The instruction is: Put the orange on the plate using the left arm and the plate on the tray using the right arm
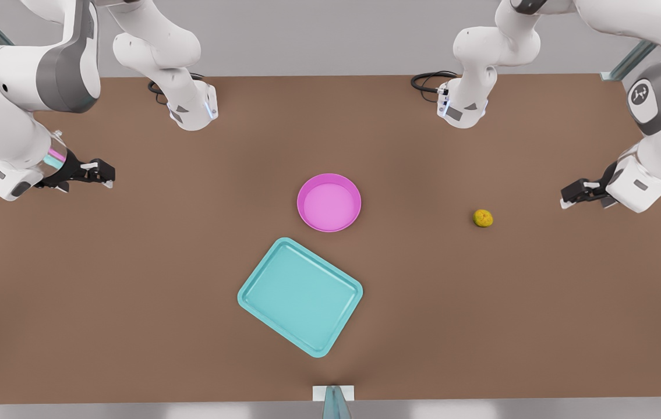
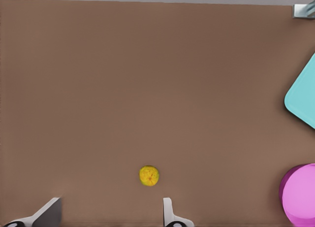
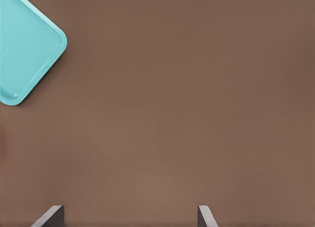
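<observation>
The small bumpy orange (image 1: 483, 218) lies on the brown table toward the front view's right; the left wrist view has the orange (image 2: 148, 176) just ahead of the fingertips. My left gripper (image 1: 566, 196) (image 2: 110, 210) hovers open at the front view's right edge, holding nothing. The pink plate (image 1: 329, 202) (image 2: 299, 195) sits upright and empty at the table's centre. Just in front of it lies the teal tray (image 1: 300, 295) (image 2: 302, 96) (image 3: 27, 49), turned at an angle and empty. My right gripper (image 1: 110, 173) (image 3: 129, 212) waits open at the front view's left, above bare table.
Both arm bases (image 1: 193, 110) (image 1: 463, 107) stand at the far edge of the table, each with a black cable (image 1: 429, 78). A small white-and-grey mount (image 1: 333, 396) sits at the near edge.
</observation>
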Available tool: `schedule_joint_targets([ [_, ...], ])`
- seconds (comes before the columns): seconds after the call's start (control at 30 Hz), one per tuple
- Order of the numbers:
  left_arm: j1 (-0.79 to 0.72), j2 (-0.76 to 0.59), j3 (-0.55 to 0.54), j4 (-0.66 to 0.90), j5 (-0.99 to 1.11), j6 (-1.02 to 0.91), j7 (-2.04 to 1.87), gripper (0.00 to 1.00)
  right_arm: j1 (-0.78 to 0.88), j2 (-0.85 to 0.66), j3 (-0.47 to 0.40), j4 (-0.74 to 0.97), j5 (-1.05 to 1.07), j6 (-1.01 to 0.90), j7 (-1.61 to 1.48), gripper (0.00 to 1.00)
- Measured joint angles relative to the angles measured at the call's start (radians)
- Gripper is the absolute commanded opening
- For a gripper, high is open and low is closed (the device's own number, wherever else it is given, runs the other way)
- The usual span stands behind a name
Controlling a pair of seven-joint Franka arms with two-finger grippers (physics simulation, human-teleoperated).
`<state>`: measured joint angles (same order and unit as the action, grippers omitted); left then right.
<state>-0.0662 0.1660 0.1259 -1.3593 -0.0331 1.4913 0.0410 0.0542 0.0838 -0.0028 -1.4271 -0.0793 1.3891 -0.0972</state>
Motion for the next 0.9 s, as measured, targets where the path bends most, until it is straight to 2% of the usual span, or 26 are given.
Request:
schedule_joint_targets([
  [0.07, 0.004, 0.013, -0.004, -0.011, 0.006, -0.007, 0.001, 1.0, 0.0, 0.001, 0.0, 0.0, 0.0, 0.0, -0.001, 1.0],
  [0.1, 0.004, 0.019, -0.007, -0.081, 0.005, -0.005, 0.001, 1.0, 0.0, 0.001, 0.0, 0.0, 0.0, 0.0, -0.002, 1.0],
  [0.23, -0.017, 0.03, -0.051, -0.519, -0.013, 0.146, 0.0, 1.0, 0.0, 0.003, 0.0, 0.0, 0.0, 0.001, -0.004, 1.0],
  [0.33, -0.051, 0.062, -0.081, -0.722, -0.019, 0.371, -0.006, 1.0, 0.001, 0.004, 0.0, 0.0, 0.0, 0.002, -0.005, 1.0],
  [0.43, -0.065, 0.088, -0.089, -0.793, -0.02, 0.537, -0.014, 1.0, 0.002, 0.008, -0.001, 0.0, 0.0, 0.002, -0.006, 1.0],
  [0.57, -0.064, 0.098, -0.067, -0.831, -0.016, 0.663, -0.022, 1.0, 0.001, 0.011, -0.002, 0.0, 0.0, 0.002, -0.007, 1.0],
  [0.9, -0.06, 0.14, -0.008, -0.882, -0.011, 0.772, -0.033, 1.0, 0.001, 0.016, -0.004, 0.0, 0.001, 0.003, -0.01, 1.0],
])
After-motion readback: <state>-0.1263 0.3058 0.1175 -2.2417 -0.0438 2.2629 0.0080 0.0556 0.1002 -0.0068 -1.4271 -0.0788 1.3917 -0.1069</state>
